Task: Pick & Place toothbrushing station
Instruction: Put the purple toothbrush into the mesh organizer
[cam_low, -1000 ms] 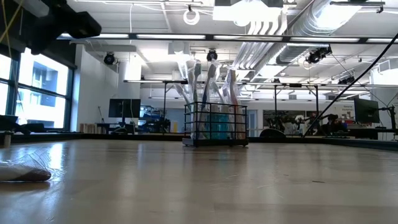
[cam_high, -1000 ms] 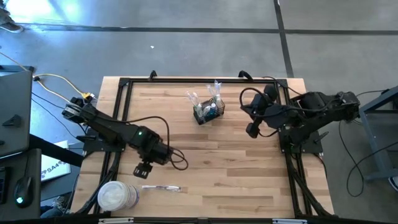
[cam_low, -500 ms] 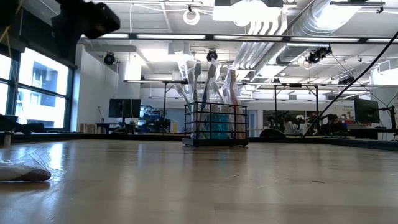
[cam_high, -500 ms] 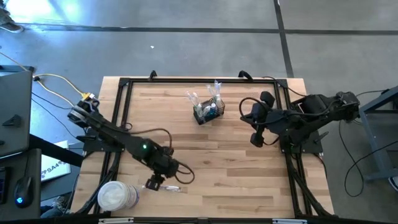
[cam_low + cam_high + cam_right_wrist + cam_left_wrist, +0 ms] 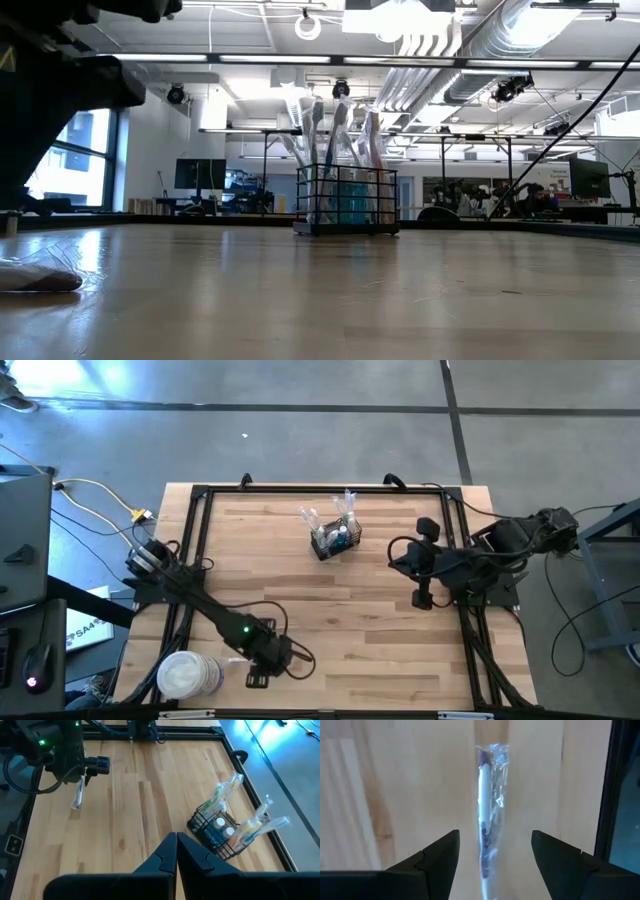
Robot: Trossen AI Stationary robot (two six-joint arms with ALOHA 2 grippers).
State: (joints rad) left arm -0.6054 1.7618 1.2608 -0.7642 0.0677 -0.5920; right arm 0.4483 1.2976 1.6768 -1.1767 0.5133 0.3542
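My high view looks straight down on the whole table (image 5: pixel 330 610); the low one sits at tabletop level facing the room. Both, plus my right wrist view, share the wire basket (image 5: pixel 333 540); my left wrist view hangs close above the wood

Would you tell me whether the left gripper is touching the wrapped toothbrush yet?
Apart: the left wrist view shows the wrapped toothbrush lying between the open left gripper fingers, bare table either side.

The left claw (image 5: pixel 262 678) is now carried farther along the surface than a second ago, over the wrapped toothbrush (image 5: pixel 487 825), which is seen between its spread fingers (image 5: pixel 431 857). The right claw (image 5: pixel 421 600) is drawn back from the toothbrushing station (image 5: pixel 333 541).
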